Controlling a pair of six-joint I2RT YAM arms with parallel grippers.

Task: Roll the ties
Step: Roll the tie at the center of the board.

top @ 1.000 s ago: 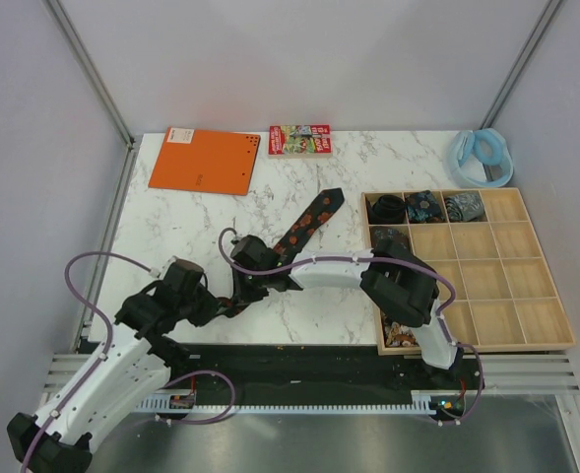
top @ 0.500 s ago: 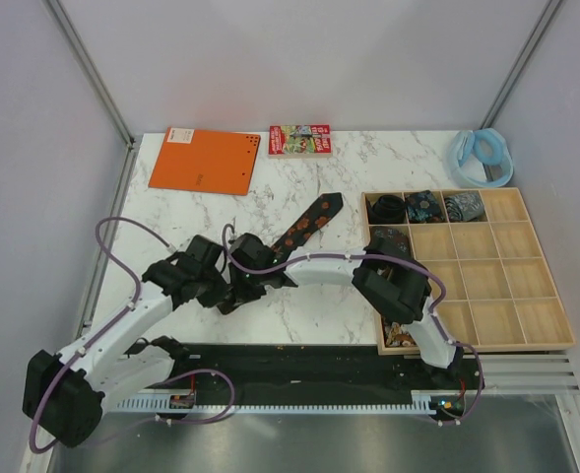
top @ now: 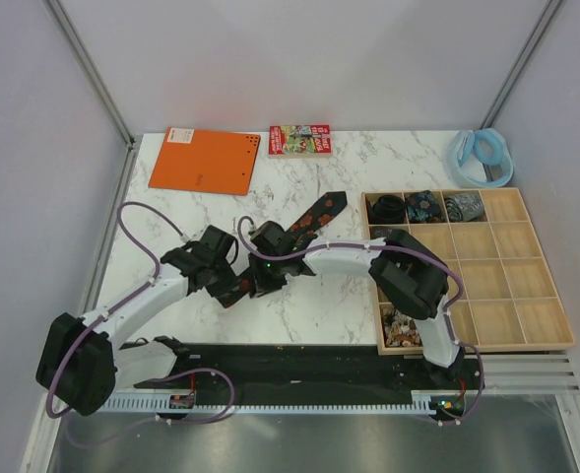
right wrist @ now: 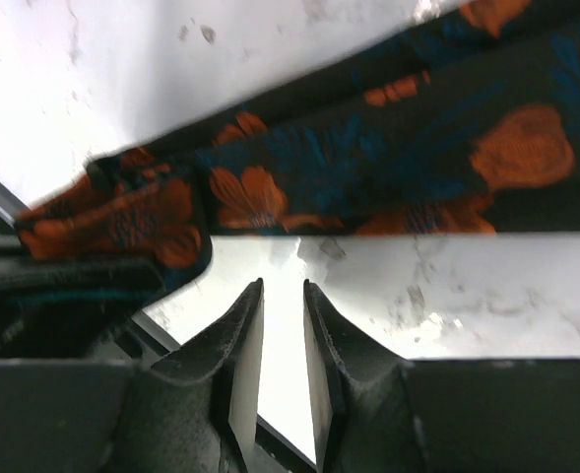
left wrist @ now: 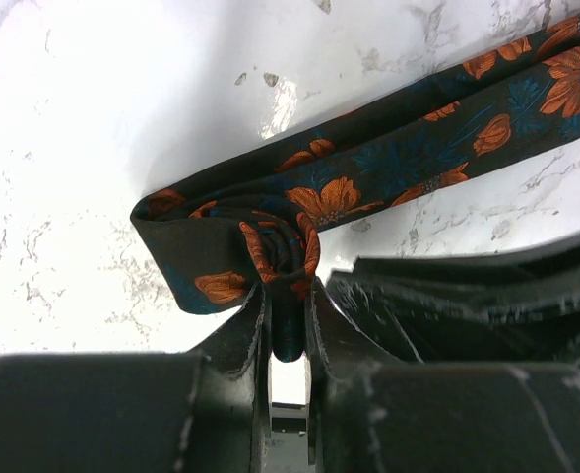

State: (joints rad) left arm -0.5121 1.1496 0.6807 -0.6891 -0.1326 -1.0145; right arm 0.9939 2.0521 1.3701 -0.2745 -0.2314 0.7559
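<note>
The black tie with orange-red flowers (top: pixel 315 216) lies slanting across the marble table, its pointed end toward the back, just left of the wooden box. Its near end is wound into a small coil (left wrist: pixel 282 242). My left gripper (left wrist: pixel 288 296) is shut on that coil, and fabric fills the gap between the fingers. From above, the left gripper (top: pixel 232 285) and the right gripper (top: pixel 268 270) sit close together at the tie's near end. My right gripper (right wrist: pixel 283 288) stands narrowly open with nothing between its fingers, just short of the tie (right wrist: pixel 368 168). Several coiled ties (top: pixel 424 205) fill compartments of the wooden box.
The wooden compartment box (top: pixel 526 296) stands at the right. Along the back are an orange notebook (top: pixel 203 161), a small colourful packet (top: pixel 299 139) and a pale blue ring (top: pixel 482 153). The right arm's black body (left wrist: pixel 467 296) is close beside the left fingers.
My left arm has swung up and to the right with the tie's near end, still closed on the coil. The right gripper has shifted slightly right along the tie.
</note>
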